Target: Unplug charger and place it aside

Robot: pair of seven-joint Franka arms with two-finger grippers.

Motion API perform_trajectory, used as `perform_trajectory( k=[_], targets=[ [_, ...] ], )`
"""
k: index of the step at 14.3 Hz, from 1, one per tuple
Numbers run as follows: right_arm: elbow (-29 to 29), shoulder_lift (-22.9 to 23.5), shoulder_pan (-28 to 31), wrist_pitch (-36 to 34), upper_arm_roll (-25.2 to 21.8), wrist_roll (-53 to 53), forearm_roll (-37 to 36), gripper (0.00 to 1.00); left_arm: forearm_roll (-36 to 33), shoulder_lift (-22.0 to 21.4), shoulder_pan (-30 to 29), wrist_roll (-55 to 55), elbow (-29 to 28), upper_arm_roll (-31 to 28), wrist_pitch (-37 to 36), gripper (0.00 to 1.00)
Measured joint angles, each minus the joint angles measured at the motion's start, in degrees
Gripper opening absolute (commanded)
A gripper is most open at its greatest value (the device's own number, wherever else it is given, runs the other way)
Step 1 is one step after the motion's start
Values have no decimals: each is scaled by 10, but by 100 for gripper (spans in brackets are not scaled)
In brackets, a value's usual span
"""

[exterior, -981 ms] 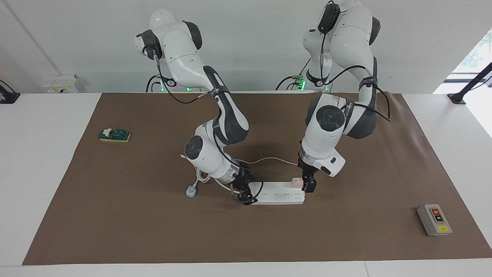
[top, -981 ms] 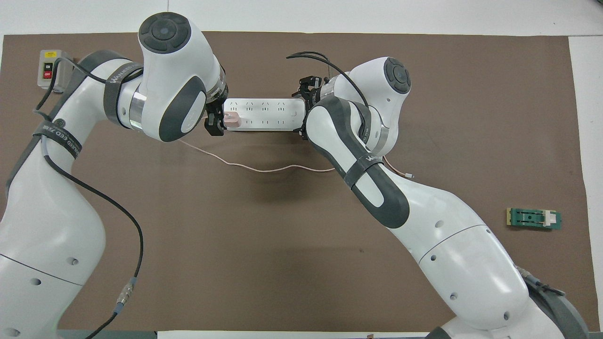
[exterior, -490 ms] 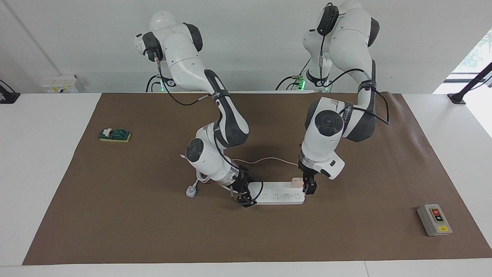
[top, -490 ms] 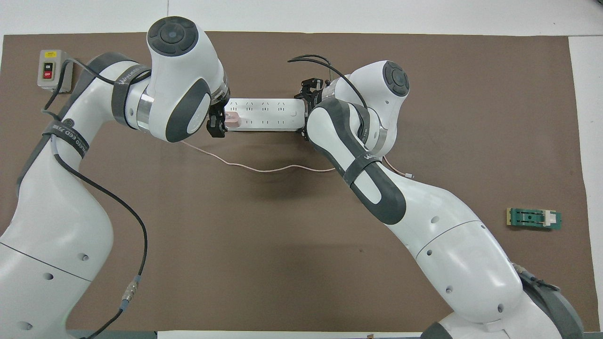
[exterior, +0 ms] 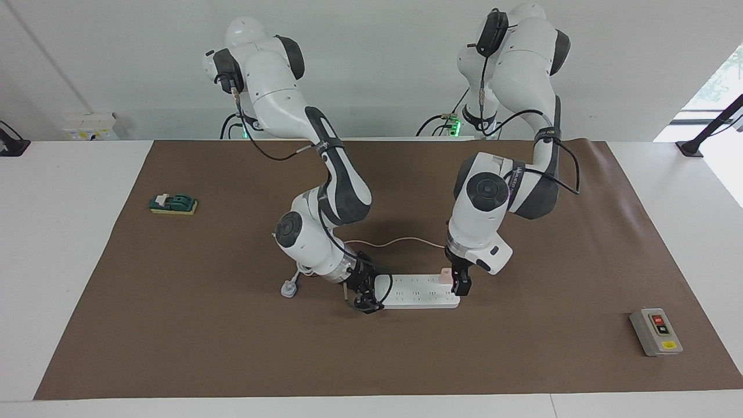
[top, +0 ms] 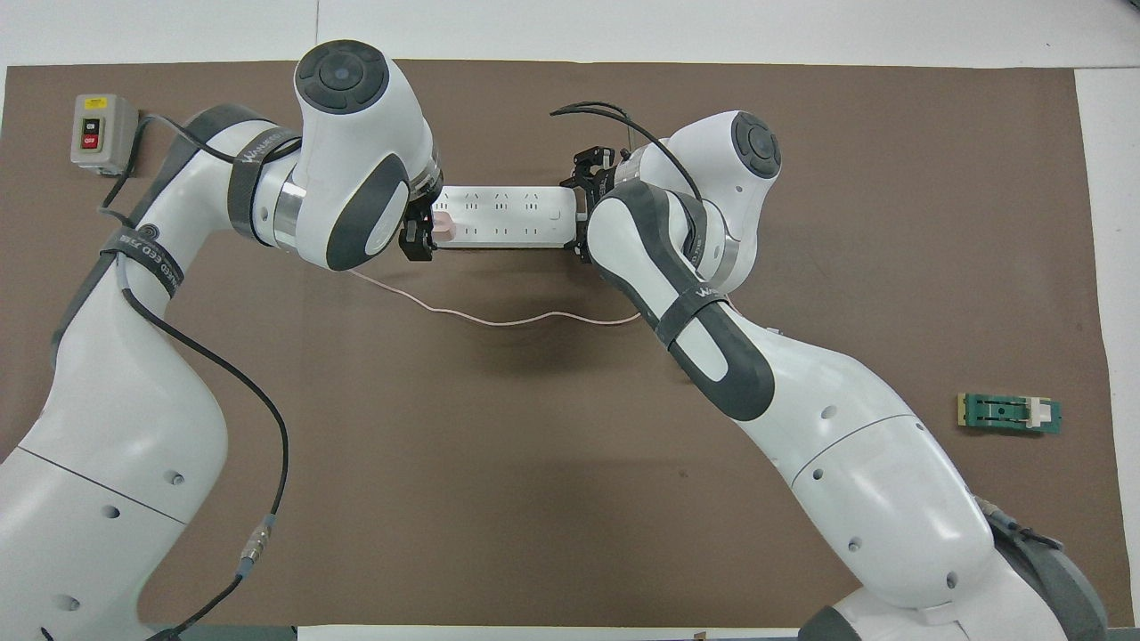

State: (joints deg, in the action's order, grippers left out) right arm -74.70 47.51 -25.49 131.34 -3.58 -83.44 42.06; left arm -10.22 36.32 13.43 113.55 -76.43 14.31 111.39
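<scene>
The small pink charger (exterior: 444,274) is plugged into the white power strip (exterior: 418,292) at the strip's end toward the left arm; it also shows in the overhead view (top: 443,227). Its thin pink cable (exterior: 400,240) trails over the mat on the side nearer to the robots. My left gripper (exterior: 458,283) is low at that end of the strip, right beside the charger, fingers open and partly hidden under the wrist in the overhead view (top: 420,230). My right gripper (exterior: 364,296) straddles and clamps the strip's other end (top: 583,209).
A white three-pin plug (exterior: 288,288) with a thick cord lies beside the right gripper. A grey switch box (exterior: 656,331) sits toward the left arm's end of the table. A green and yellow block (exterior: 173,204) lies toward the right arm's end. A brown mat (exterior: 232,348) covers the table.
My left gripper has lowered slightly. My right gripper stays on the strip's other end. The charger stays plugged in.
</scene>
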Motion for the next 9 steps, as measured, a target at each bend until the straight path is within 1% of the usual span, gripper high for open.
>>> perform_trajectory(
  k=[5,9],
  targets=[
    [0,0,0,0,0,1,0,0,0,7,1,0,0,0,23,100],
    [0,0,1,0,1,4,0,0,-8,12,3,0,0,-1,27,100]
  ],
)
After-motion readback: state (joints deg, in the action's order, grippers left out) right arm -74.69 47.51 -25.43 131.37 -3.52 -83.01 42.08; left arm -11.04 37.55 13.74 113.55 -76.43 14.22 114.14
